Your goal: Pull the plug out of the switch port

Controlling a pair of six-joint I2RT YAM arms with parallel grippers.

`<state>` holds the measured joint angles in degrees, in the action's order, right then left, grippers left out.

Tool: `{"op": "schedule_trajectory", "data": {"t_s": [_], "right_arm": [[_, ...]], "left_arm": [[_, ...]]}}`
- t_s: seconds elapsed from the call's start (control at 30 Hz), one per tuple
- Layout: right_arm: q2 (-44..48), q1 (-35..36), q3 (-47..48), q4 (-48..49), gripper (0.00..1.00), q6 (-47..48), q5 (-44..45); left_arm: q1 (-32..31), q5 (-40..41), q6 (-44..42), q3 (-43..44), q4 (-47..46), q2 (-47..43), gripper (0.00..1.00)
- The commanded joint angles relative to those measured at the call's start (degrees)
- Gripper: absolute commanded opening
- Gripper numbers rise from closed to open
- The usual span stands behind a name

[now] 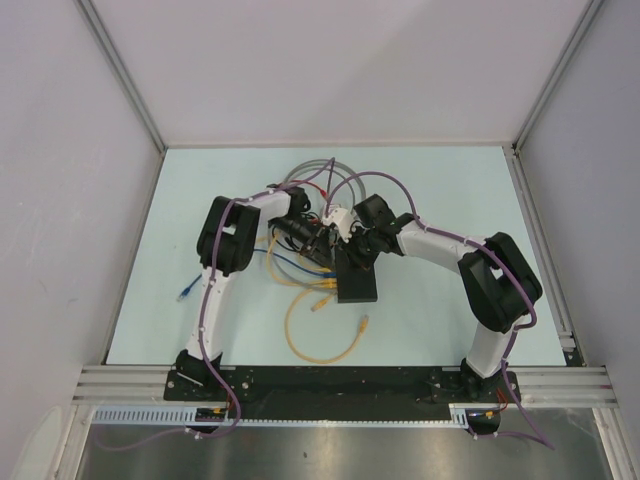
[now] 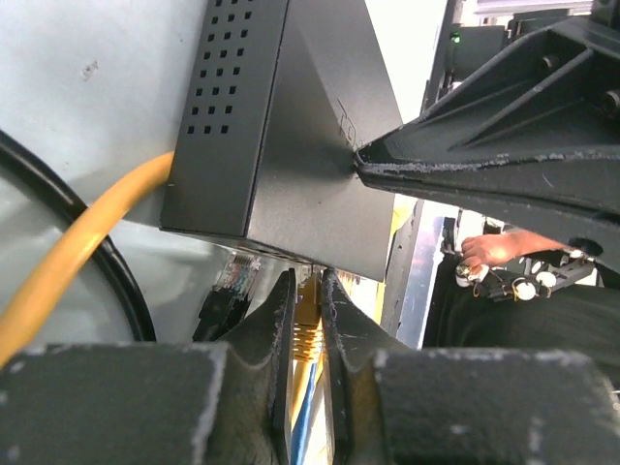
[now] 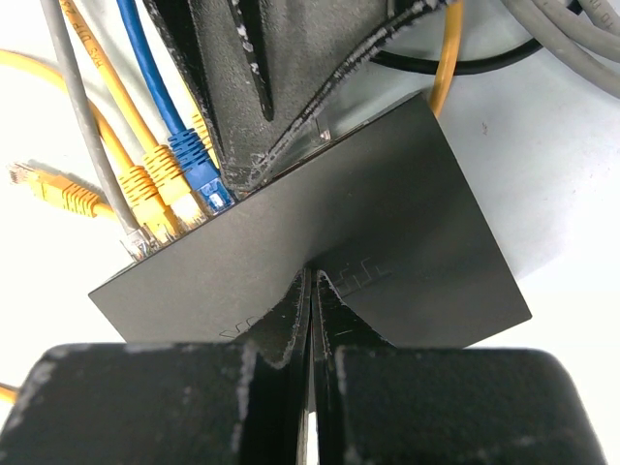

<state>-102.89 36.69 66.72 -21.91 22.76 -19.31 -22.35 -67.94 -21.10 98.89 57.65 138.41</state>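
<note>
The switch [image 3: 387, 213] looked matt black, its top smooth and one side perforated with small vent holes. The right gripper [image 3: 312, 279] was coarse, grainy black plastic with pale, scuffed edges. The yellow cable [image 2: 68, 252] had a smooth, faintly glossy jacket. The yellow plug boot [image 2: 306, 334] was ribbed. The table [image 1: 450, 190] appeared pale and matt.

A robotics lab cell: white panels [image 1: 330, 60], aluminium frame [image 1: 118, 70], pale tabletop [image 1: 440, 330].

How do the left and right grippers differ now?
The left gripper is closed on a yellow plug at the switch's port edge; the right gripper is shut with nothing between its fingers. The left one meets the switch from the side; the right one sets its tips on its top face. Both are black.
</note>
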Motion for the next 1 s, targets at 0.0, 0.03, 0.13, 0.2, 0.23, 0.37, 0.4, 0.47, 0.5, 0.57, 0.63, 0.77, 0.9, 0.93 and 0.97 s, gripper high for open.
{"op": "schedule_trajectory", "data": {"t_s": [0.0,0.03,0.13,0.2,0.23,0.37,0.4,0.47,0.5,0.57,0.63,0.77,0.9,0.93,0.97], "right_arm": [[-3.72,1.19,-3.00,-7.09,0.00,0.61,1.12],[-3.63,1.19,-3.00,-7.01,0.00,0.70,1.12],[-3.46,1.19,-3.00,-7.09,0.00,0.79,1.29],[-3.37,1.19,-3.00,-7.09,0.00,0.79,1.38],[-3.46,1.28,-3.00,-7.01,0.00,0.79,1.38],[-3.63,1.28,-3.08,-7.00,0.00,0.88,1.29],[-3.72,1.28,-3.00,-6.92,0.00,0.88,1.29],[-3.63,1.28,-3.00,-7.01,0.00,0.88,1.20],[-3.72,1.28,-3.00,-7.00,0.00,0.88,1.21],[-3.63,1.28,-3.00,-7.01,0.00,0.88,1.21],[-3.54,1.19,-3.00,-7.00,0.00,0.88,1.29],[-3.63,1.28,-3.00,-6.83,0.00,0.88,1.29],[-3.81,1.46,-3.00,-7.00,0.00,0.88,1.12],[-3.81,1.37,-3.00,-7.09,0.00,0.88,1.12],[-3.63,1.37,-3.00,-7.18,0.00,0.88,1.20]], "left_arm": [[-0.33,3.60,-2.81,3.94,-1.57,1.34,0.00],[-0.41,3.61,-3.06,3.51,-1.57,1.25,0.00],[-0.50,3.26,-3.95,-0.53,-2.79,0.55,0.00],[-0.42,2.82,-3.51,-3.43,-3.94,-0.15,0.00],[-0.50,2.64,-3.59,-3.44,-4.03,-0.59,0.00],[-0.15,3.87,-3.77,1.29,-1.41,0.63,0.00],[-0.06,3.87,-3.86,3.74,-1.05,1.07,0.00],[-0.06,3.96,-3.68,4.82,-0.52,1.60,0.00],[-0.15,3.87,-3.60,4.56,-0.87,1.43,0.00],[-0.24,3.61,-3.68,1.68,-1.39,0.90,0.00],[-0.50,2.99,-3.59,-1.14,-3.24,0.29,0.00],[-0.77,3.52,-4.73,-1.70,-2.72,-0.42,0.00],[0.02,4.92,-4.39,3.67,-0.87,0.89,0.00],[0.11,4.92,-4.39,4.29,-0.52,1.16,0.00],[0.11,5.19,-4.39,4.55,-0.34,1.25,0.00]]}}
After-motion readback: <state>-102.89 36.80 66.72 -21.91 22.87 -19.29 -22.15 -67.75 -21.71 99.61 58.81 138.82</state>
